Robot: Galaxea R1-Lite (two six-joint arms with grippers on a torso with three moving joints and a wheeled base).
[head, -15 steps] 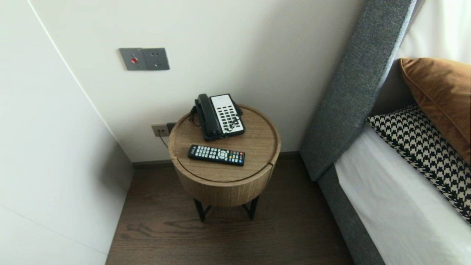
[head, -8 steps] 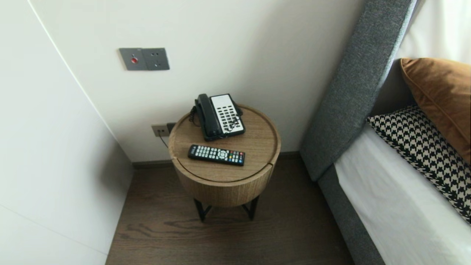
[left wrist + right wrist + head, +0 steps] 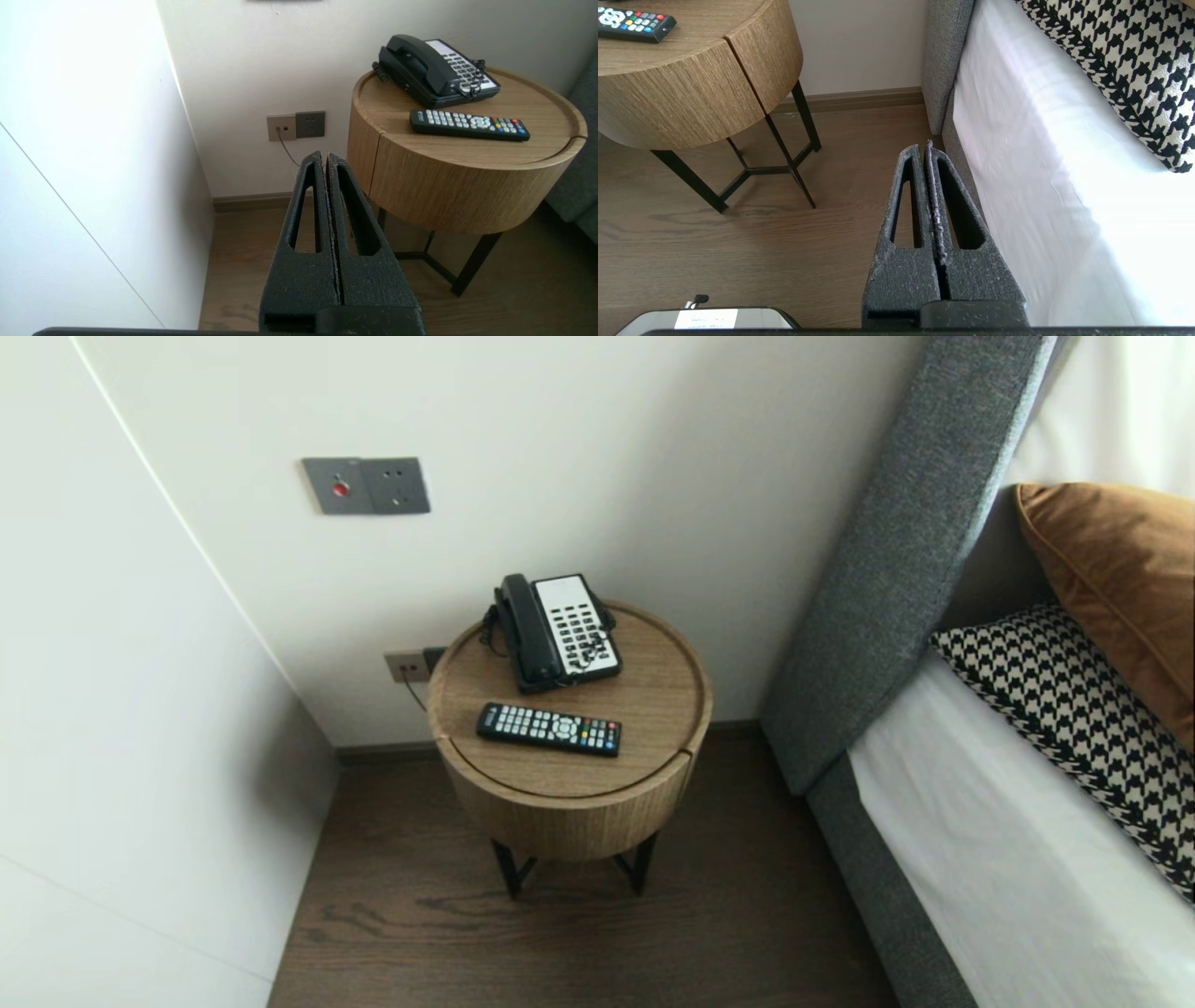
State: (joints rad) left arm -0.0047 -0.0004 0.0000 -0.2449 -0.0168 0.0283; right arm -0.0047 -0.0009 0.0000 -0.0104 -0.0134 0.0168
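The left gripper (image 3: 325, 156) has its two black fingers pressed together with nothing between them. It hangs in the air between the white side wall and the round wooden table (image 3: 458, 186) and touches neither. The right gripper (image 3: 924, 148) is closed in the same way and empty, above the wooden floor (image 3: 738, 242), just beside the edge of the bed (image 3: 1041, 163). The remote control (image 3: 469, 125) lies flat on the table top near the front rim. The telephone (image 3: 437, 70) stands behind it, closer to the wall and apart from it. The rounded side of the table is between the left gripper and the remote control. On the wall beside the table is a socket (image 3: 295, 126), and its thin cable (image 3: 286, 145) disappears behind the left fingers. The head view shows neither arm, but the grey headboard (image 3: 896, 551), the brown pillow (image 3: 1111, 579) and the switch plate (image 3: 366, 485) are visible there. The right wrist view cuts the remote control to one end and adds the black-and-white pillow (image 3: 1120, 60). A pale part with a label (image 3: 710, 319) at its edge is hard to make out.
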